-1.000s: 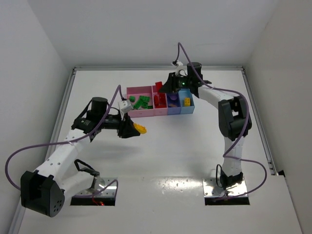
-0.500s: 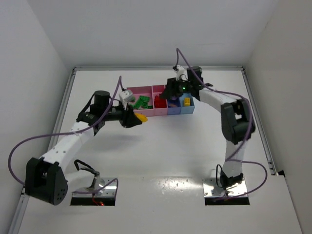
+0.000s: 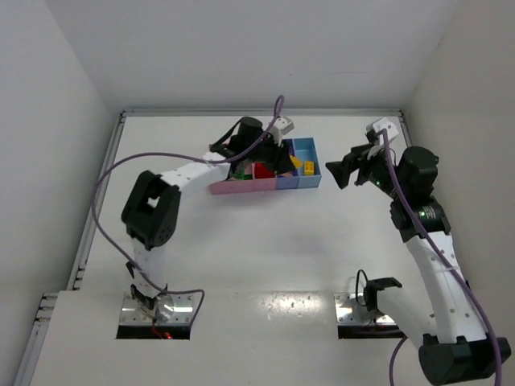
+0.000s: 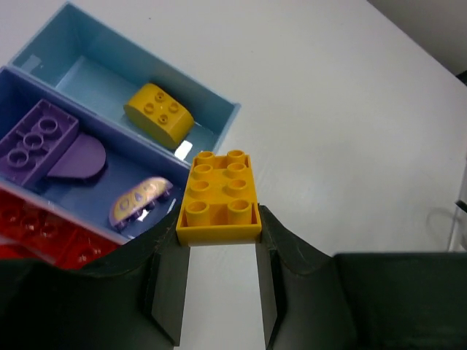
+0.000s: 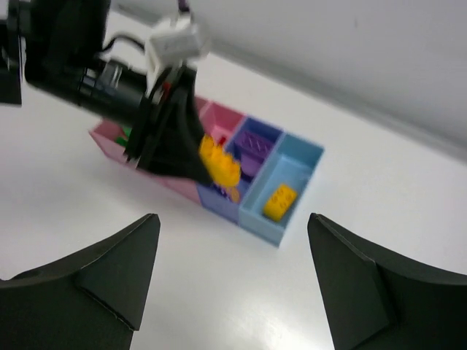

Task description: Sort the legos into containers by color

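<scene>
My left gripper (image 3: 287, 160) (image 4: 219, 230) is shut on a yellow lego (image 4: 220, 195) (image 3: 296, 162) (image 5: 220, 160) and holds it above the containers (image 3: 241, 187), about over the wall between the purple-blue bin (image 4: 87, 182) and the light blue bin (image 4: 95, 76) (image 5: 292, 179). One yellow lego (image 4: 159, 111) (image 5: 279, 200) lies in the light blue bin. Purple legos (image 4: 35, 135) lie in the purple-blue bin, and red legos (image 4: 44, 232) in the bin beside it. Off to the right of the bins, my right gripper (image 3: 336, 173) (image 5: 233, 222) hangs open with nothing in it.
The left arm (image 3: 189, 170) stretches across the pink bins and hides much of them in the top view. A raised table rim (image 3: 257, 112) runs just behind the bins. White wall stands beyond it.
My left gripper has carried the yellow lego right, from in front of the pink bins to over the blue ones. My right gripper has opened and pulled back to the right, away from the bins.
</scene>
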You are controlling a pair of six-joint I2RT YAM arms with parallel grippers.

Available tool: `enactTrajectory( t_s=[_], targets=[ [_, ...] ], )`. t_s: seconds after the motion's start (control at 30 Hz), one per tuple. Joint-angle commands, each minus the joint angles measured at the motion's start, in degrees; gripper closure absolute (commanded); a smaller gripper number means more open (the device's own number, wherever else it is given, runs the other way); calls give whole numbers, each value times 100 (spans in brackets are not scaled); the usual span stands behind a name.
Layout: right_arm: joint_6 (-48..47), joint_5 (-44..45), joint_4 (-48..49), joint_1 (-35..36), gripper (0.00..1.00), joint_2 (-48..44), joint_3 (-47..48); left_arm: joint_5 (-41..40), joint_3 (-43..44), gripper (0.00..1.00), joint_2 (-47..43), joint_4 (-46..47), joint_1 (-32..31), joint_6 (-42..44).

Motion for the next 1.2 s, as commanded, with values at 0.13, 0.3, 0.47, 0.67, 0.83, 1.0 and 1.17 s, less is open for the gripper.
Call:
enactTrajectory(
  t_s=[0.13,0.3,0.47,0.67,0.83,1.0,1.17],
  targets=[
    [-34,-148,-626,-733,18,-209,-695,-728,2602,95,1981,-570,-212,-126],
    [-35,-358,-574,-795,18,-147,-809,-912,3385,91,2606,-683,-212,-127],
    [18,-543,-512,-909,17,-16,-810,-974,3746,72,2897,-737,-212,-180],
    [71,-596,-459,-909,17,-16,-810,-1140,3861,18,2810,-790,-265,-250],
    [193,-649,-459,-909,17,-68,-793,-1509,3484,5,1888,-790,-317,-119],
    [194,-763,-521,-909,15,-68,-731,-2263,2029,0,298,-1114,-317,188],
    [194,-561,-469,-909,10,212,-949,-2959,23,0,-1644,-1299,-134,532]
  ],
)
